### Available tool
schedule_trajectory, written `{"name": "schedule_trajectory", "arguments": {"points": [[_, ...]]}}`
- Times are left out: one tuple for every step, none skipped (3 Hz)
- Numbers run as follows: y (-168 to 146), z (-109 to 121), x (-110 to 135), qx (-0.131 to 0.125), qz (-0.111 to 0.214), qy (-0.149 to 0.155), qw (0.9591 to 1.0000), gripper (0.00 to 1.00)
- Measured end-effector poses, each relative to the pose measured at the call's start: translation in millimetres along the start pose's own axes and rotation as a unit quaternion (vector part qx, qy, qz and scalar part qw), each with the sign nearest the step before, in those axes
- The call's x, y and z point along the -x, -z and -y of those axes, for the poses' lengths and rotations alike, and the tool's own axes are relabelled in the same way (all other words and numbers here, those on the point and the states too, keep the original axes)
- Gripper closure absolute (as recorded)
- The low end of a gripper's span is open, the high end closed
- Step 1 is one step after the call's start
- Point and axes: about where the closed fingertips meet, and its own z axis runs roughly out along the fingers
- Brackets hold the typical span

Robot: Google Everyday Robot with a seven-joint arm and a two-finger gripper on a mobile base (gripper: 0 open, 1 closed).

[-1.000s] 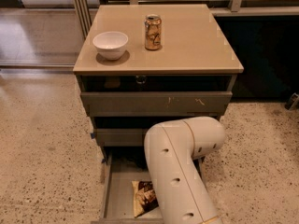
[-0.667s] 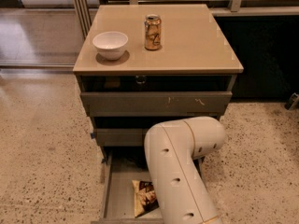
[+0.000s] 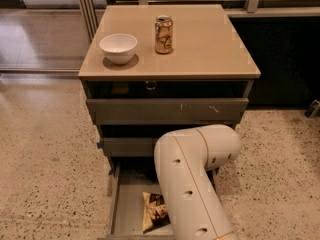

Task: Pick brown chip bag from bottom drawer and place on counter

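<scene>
The brown chip bag (image 3: 154,211) lies on the grey floor of the open bottom drawer (image 3: 129,204), near its front, with its right side covered by my white arm (image 3: 192,184). The arm runs from the lower edge up to an elbow in front of the drawers. My gripper is hidden behind the arm and does not show. The beige counter (image 3: 210,44) tops the cabinet above.
A white bowl (image 3: 118,47) and a gold drink can (image 3: 163,34) stand on the counter's front left half. Two more grey drawers (image 3: 167,111) sit above the bottom one, partly pulled out. Speckled floor lies on both sides of the cabinet.
</scene>
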Motion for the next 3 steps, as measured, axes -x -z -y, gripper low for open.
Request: {"name": "schedule_trajectory", "arguments": {"points": [[0,-1,-1,0.000,0.001,-0.002,1.0000,1.00],[15,-1,-2,-0.007,0.002,-0.004,1.0000,1.00],[44,-2,-5,-0.019,0.001,-0.007,0.9998,1.00]]}}
